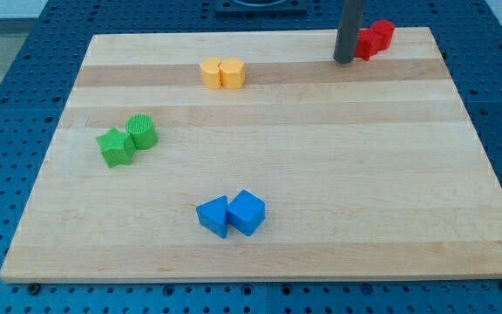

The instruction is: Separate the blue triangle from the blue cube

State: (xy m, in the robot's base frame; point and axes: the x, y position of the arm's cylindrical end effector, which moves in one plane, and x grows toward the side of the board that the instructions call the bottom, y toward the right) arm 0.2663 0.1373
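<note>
Tip: my tip [344, 61] has no fingers to open or close; it rests at the view's top, beside the red blocks [373, 39].
Blue triangle [213, 215]: touching the blue cube [247, 212], on its left, near the view's bottom.
Gap: none, so not yet separated; tip well apart from both.

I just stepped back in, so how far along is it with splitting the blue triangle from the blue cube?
Nothing looks done yet: the blue triangle and the blue cube sit touching near the view's bottom. My tip is far off at the view's top, beside the red blocks. Left to do: travel down to the blue pair and push one away.
</note>
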